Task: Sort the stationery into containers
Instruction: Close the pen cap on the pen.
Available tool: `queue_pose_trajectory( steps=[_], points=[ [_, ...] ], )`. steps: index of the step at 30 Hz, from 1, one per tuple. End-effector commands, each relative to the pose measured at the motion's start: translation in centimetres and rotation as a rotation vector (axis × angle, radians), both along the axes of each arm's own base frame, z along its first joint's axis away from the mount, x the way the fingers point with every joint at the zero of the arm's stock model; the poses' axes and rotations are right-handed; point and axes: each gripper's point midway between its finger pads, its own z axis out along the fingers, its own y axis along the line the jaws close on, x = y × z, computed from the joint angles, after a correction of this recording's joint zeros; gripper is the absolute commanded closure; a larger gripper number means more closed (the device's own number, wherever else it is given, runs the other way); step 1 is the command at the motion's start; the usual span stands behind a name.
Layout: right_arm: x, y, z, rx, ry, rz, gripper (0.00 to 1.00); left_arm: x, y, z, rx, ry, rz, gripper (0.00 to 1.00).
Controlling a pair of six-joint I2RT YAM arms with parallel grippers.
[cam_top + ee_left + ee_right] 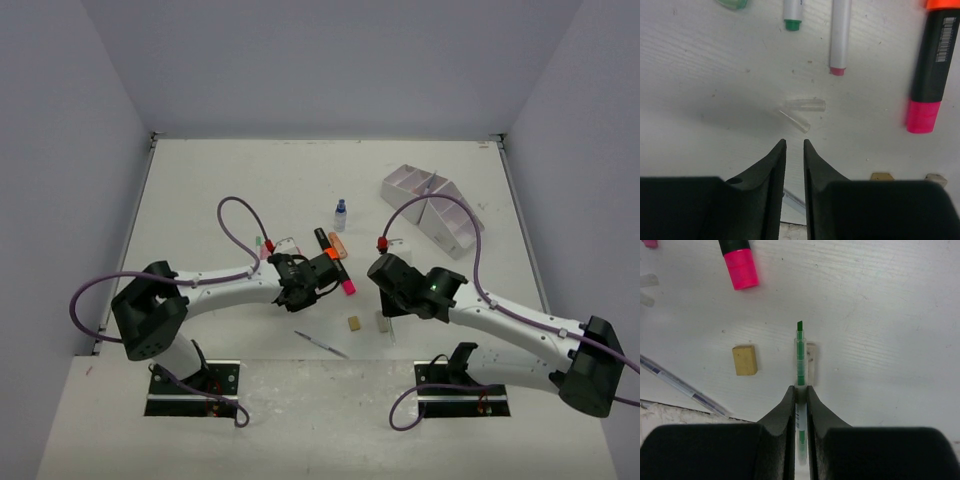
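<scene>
Currently, the right gripper (800,388) is clamped on the uncapped green highlighter (800,355). The barrel sits between the two fingers and the green chisel tip projects forward past them. In the right wrist view the tip lines up with the grey eraser (811,365), which lies on the table (200,200) directly behind it; contact between the two cannot be confirmed. The tan eraser (745,360) lies just to the left of the grey one, apart from it. A thin pen (680,385) lies diagonally near the table's front edge.

The left gripper (794,142) has its fingers drawn close together with only a narrow gap between them. Nothing sits between the fingertips. Two clear caps (800,112) lie on the table just ahead of the tips, one crossing close to the other. Beyond them lie a green-capped highlighter (792,15) and a pink-capped highlighter (840,35), side by side. Two black highlighters (930,75), one with an orange end and one with a pink end, lie end to end to their right.

The white organizer (455,235) stands at the far right of the table, well apart from both grippers. The blue-capped bottle (340,213) stands upright between the organizer and the left gripper, beyond the black highlighters.
</scene>
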Motion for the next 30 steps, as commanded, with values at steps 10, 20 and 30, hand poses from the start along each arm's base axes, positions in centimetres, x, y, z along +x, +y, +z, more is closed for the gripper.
queue_pose_trajectory(
  steps=[10,20,30],
  points=[
    [0.1,-0.1,0.9,0.035,-0.036,0.012,1.0,0.4,-0.6,-0.6,0.01,-0.009,0.02,0.76],
    [0.0,0.5,0.7,0.045,-0.023,0.048,1.0,1.6,-1.4,-0.9,-0.002,-0.054,0.008,0.75],
    [-0.1,0.5,1.0,0.06,-0.033,0.05,1.0,1.4,-0.8,-1.9,0.028,-0.033,0.016,0.75]
  ],
)
